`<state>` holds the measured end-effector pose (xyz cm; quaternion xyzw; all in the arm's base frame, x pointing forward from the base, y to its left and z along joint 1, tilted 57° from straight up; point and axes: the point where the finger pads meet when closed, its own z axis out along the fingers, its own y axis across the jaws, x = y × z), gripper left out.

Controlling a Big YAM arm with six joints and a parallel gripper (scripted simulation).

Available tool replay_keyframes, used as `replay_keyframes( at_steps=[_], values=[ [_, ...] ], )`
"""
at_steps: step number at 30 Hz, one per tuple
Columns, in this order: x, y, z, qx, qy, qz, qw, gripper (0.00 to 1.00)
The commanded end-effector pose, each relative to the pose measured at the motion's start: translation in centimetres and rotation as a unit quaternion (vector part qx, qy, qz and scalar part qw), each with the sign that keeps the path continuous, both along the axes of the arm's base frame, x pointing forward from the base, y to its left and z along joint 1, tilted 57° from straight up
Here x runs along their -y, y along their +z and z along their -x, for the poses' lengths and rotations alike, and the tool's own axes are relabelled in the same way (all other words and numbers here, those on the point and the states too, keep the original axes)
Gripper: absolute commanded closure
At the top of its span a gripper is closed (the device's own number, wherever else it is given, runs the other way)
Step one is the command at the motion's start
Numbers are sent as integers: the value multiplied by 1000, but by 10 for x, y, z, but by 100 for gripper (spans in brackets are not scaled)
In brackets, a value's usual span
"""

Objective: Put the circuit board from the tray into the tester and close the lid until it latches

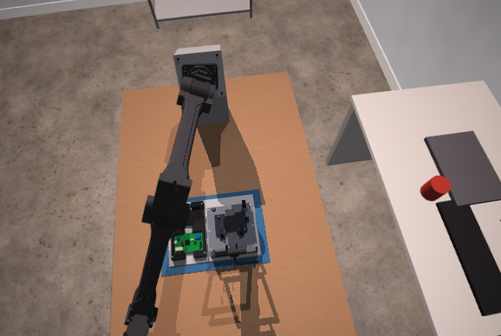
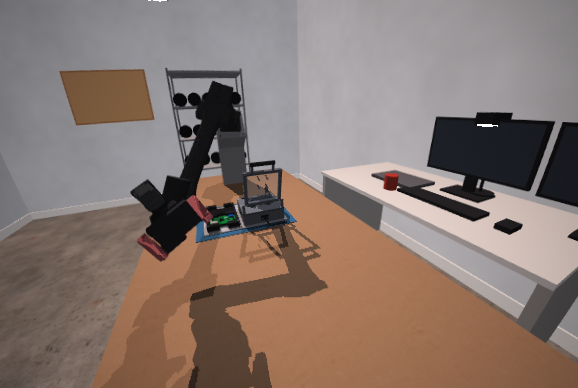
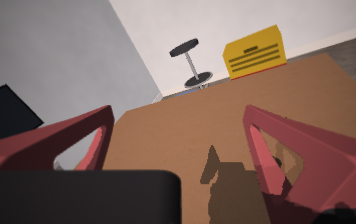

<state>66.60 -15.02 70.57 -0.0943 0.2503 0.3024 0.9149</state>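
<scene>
The green circuit board (image 1: 188,242) (image 2: 224,220) lies face up in the tray pocket farther from the arm's base; its white connector (image 1: 178,248) is at the left end in the top view. The black tray (image 1: 197,207) stands left of the grey tester (image 1: 251,234) (image 2: 261,214). The tester's lid (image 2: 246,188) stands upright, open, with its black handle (image 2: 262,164) on top. A small black upright piece (image 1: 243,203), seemingly the hook, stands at the tester's edge nearest the arm's base. My gripper (image 2: 183,234) (image 3: 178,112) is open and empty, high up, beyond the tray and left of it. The arm partly hides the tray.
Tray and tester are on a blue-edged mat (image 1: 264,242) (image 2: 206,238) on the orange-brown table (image 1: 298,268) (image 2: 379,300). The raised lid is an obstacle beside the tray. A white desk (image 1: 398,173) with a red cup (image 1: 435,188) (image 2: 391,181) stands right. A yellow sign (image 3: 257,52) shows ahead of the wrist.
</scene>
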Motion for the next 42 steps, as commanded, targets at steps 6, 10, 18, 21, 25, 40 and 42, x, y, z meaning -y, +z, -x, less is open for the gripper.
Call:
replay_keyframes(
  at_steps=[6, 10, 18, 21, 25, 40, 42],
  values=[
    [0, 8, 7, 7, -1, 2, 1000, 0],
    [0, 8, 7, 7, -1, 2, 1000, 0],
    [-3, 27, 21, 28, -5, 10, 1000, 0],
    [-2, 28, 22, 25, -10, 10, 1000, 0],
    [2, 32, 26, 16, -36, 15, 999, 0],
    [8, 45, 34, 10, -76, 27, 997, 0],
    [9, 42, 33, 7, -76, 26, 997, 0]
  ],
)
